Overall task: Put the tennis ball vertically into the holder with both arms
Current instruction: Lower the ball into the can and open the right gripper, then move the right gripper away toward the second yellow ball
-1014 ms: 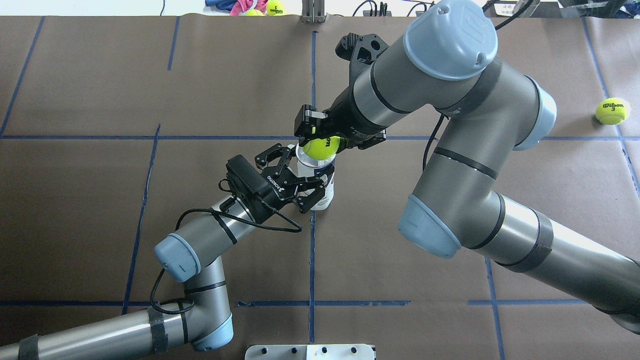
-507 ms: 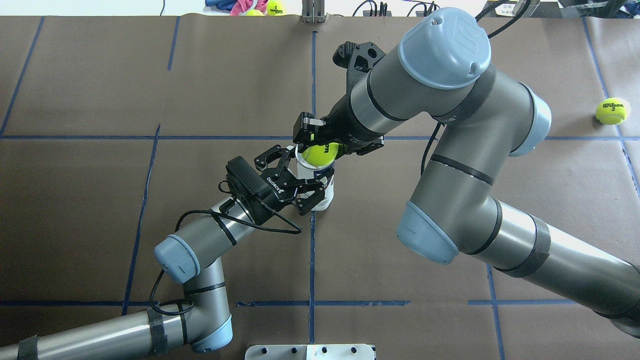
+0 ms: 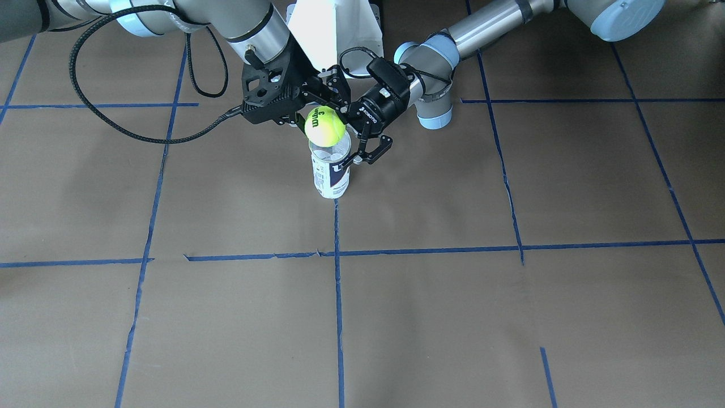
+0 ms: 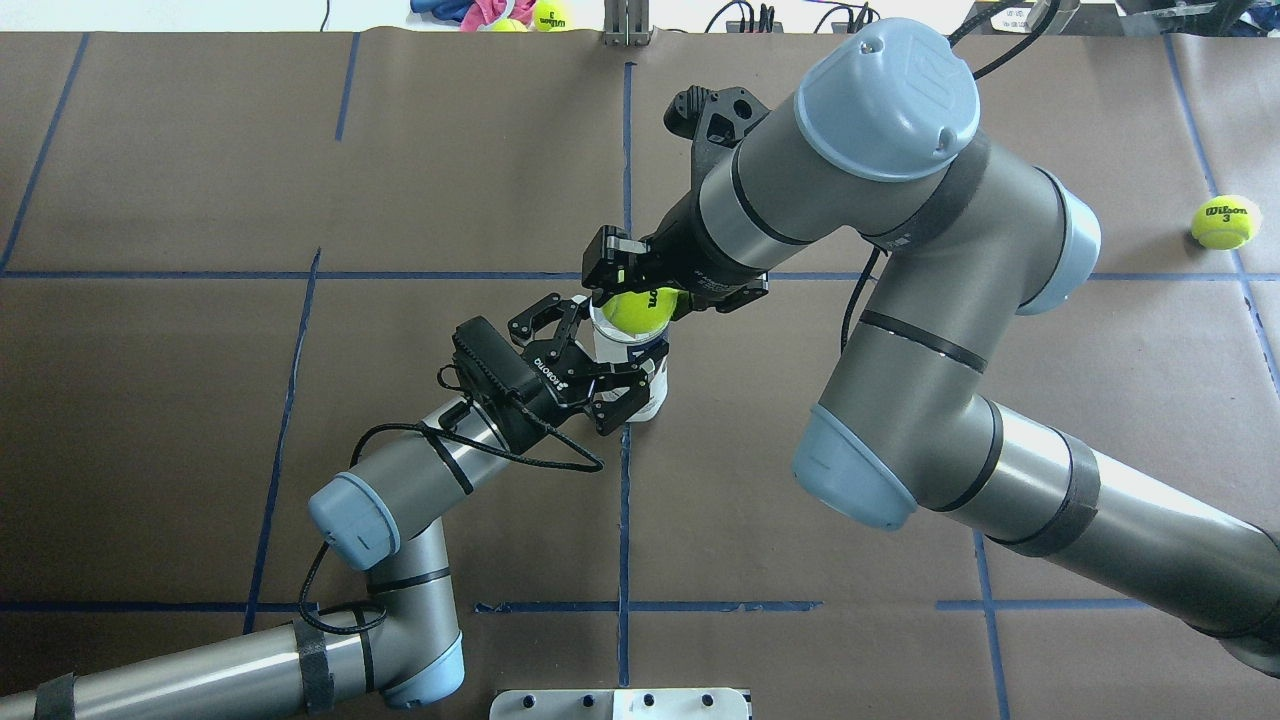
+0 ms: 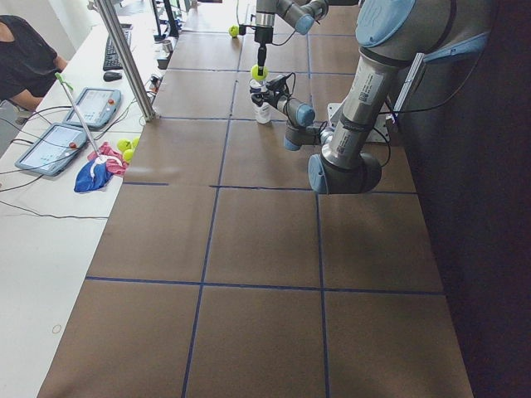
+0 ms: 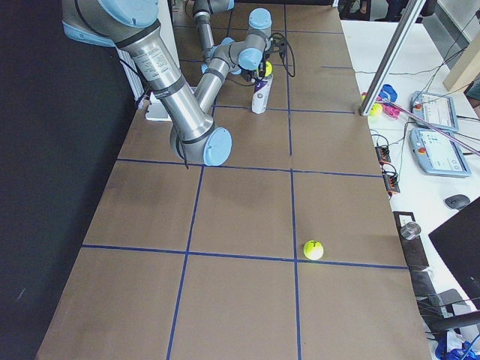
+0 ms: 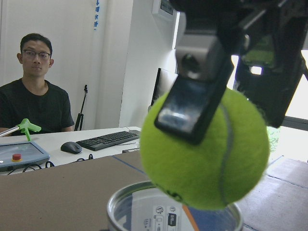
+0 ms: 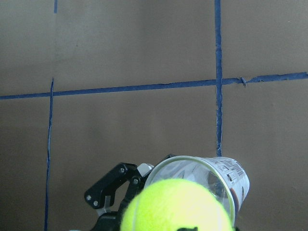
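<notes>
Yellow-green tennis ball, pinched in the right gripper, sits at the upright holder's open mouth; the left gripper clasps the holder's side.

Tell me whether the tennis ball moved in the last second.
Barely: the tennis ball shifted only slightly, toward the mouth of the holder.

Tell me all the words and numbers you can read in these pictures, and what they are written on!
"Wilson 3": on the tennis ball held just above the holder.
"Wilson 3": on the loose ball lying far off to one side.
"ROBOTIQ": in white on the black body of the left claw.
The print on the holder's label is too blurred to read.
The blue wall sign is too small to read.
</notes>
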### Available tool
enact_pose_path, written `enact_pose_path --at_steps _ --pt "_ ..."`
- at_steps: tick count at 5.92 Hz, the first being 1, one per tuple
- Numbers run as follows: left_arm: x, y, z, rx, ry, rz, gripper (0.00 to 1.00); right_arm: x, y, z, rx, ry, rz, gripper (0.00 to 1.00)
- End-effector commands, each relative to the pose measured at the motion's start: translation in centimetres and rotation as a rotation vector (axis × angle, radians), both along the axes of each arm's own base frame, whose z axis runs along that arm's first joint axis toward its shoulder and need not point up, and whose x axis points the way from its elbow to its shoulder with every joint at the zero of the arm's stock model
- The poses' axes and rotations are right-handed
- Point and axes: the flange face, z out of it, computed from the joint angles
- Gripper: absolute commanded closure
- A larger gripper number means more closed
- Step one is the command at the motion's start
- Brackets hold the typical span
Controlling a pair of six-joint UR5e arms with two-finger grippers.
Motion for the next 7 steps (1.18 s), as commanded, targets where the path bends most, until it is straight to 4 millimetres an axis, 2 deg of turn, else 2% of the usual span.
enact_pose_path --at_steps 1,3,4,5,6,7 --pt "0.0 0.2 -0.1 0.002 0.009 0.003 0.16 0.0 0.0 -0.1 -0.001 -0.001 -0.001 0.18" --pt "0.0 0.4 0.0 0.004 0.011 0.005 0.16 0.2 0.2 -0.4 -0.002 -0.009 -0.002 0.13" --pt "0.0 0.4 0.0 0.004 0.011 0.005 0.16 1.7 0.1 -0.9 0.008 -0.025 0.007 0.05" --pt "0.0 0.4 0.0 0.004 0.011 0.005 0.15 4.5 -0.8 0.8 -0.006 -0.021 0.028 0.02" --pt "-0.1 0.4 0.6 0.002 0.003 0.005 0.14 9.0 -2.8 5.1 -0.035 0.006 0.052 0.01" --pt "-0.1 0.6 0.7 0.004 0.007 0.008 0.09 11.1 -4.2 7.5 0.007 0.039 0.044 0.01"
